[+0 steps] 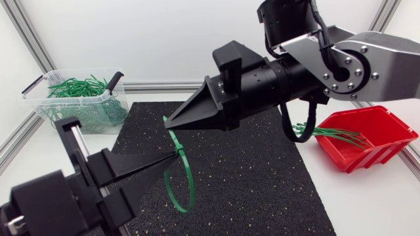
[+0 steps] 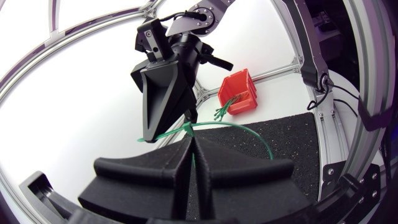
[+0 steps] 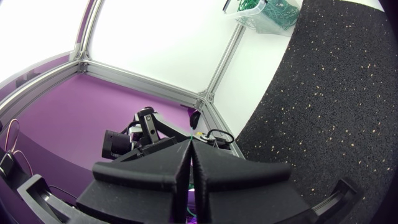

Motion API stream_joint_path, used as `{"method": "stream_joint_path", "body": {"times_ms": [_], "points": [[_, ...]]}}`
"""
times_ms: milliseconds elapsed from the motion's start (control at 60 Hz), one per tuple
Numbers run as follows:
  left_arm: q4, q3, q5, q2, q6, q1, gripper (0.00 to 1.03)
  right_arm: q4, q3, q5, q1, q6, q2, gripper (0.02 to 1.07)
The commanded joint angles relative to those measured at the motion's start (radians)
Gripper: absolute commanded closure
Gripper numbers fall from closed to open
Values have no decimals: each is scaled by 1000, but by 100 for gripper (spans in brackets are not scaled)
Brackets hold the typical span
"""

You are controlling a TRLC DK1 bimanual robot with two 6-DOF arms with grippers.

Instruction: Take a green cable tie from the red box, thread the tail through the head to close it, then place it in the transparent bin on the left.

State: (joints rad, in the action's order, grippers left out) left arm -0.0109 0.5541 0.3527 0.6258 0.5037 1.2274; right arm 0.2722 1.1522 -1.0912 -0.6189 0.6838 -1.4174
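bin far left, ties already in it. left gripper fingers pinched on the tie where its loop crosses; loop hangs over the mat. right gripper fingers pressed together on the tie's upper end. red box far right. looks like the threading step; next, probably right pulls the tail, releases, left carries to bin. head hidden at the pinch, can't tell if latched.
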Motion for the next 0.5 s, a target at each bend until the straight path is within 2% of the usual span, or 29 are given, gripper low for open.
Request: {"method": "stream_joint_path", "body": {"times_ms": [0, 150, 250, 283, 333, 400, 483], "points": [[-6, -29, -35, -20, 39, 37, 99, -31, 34, 51, 21, -23, -32, 101], [-1, -42, -8, -46, 64, 26, 99, -33, -20, 63, 7, -69, 34, 99], [25, -59, 6, -74, 99, -26, 99, -34, -62, 113, 4, -102, 89, 59], [40, -63, 6, -78, 116, -78, 99, -28, -72, 134, 5, -124, 101, 45], [81, -77, 2, -80, 139, -166, 99, -25, -94, 174, 7, -158, 121, 30], [109, -79, -70, -75, 144, -312, 99, -24, -124, 243, 5, -207, 146, 8], [158, -63, -153, -44, 125, -503, 99, -25, -152, 312, 5, -240, 166, 6]]}}
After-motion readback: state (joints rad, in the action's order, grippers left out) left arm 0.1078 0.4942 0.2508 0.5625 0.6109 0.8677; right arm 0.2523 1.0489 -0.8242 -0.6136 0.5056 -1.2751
